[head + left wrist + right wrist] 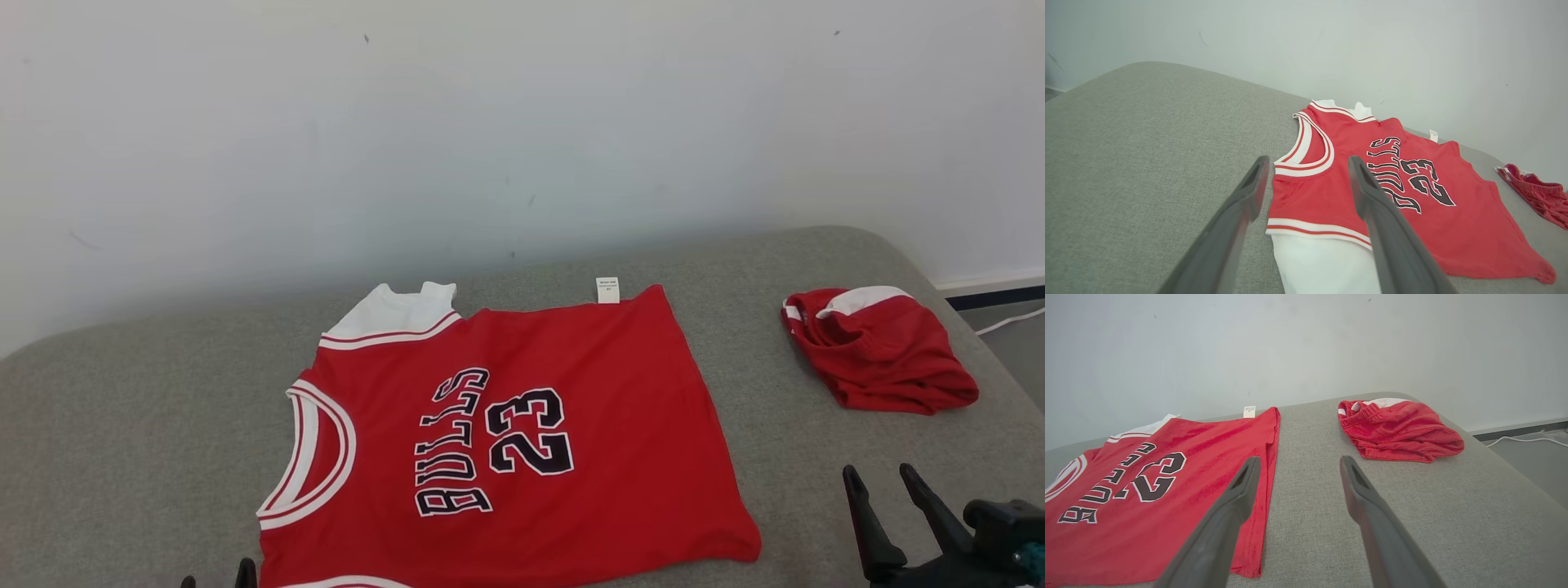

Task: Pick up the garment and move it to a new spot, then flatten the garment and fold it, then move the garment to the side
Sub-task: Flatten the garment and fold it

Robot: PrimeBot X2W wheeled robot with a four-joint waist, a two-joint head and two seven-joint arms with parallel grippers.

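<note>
- The red jersey (522, 433) is lying spread flat on the grey padded surface (122, 425), directly in front of the robot. Its neck is pointing to the robot's left and its hem to the right.
- It is looking thin, light and limp, probably a slick knit that will be sliding and sagging, so a single pinch would likely be bunching it.
- The firmest holds, by my judgement, are the ribbed red-and-white armhole trim on the left and the stitched hem corner on the right, taken by both arms together.
- The left gripper (1308, 163) is hanging over the shoulder end, fingers spread wide and holding nothing.
- The right gripper (1298, 459) is waiting by the hem edge, also wide and empty.
- "BULLS" and "23" are showing in black, white-edged letters.
- A small white tag (607, 289) is sticking out at the far edge, with print too small to read.
- A bundled red-and-white garment (882, 351) is sitting well apart to the right.
</note>
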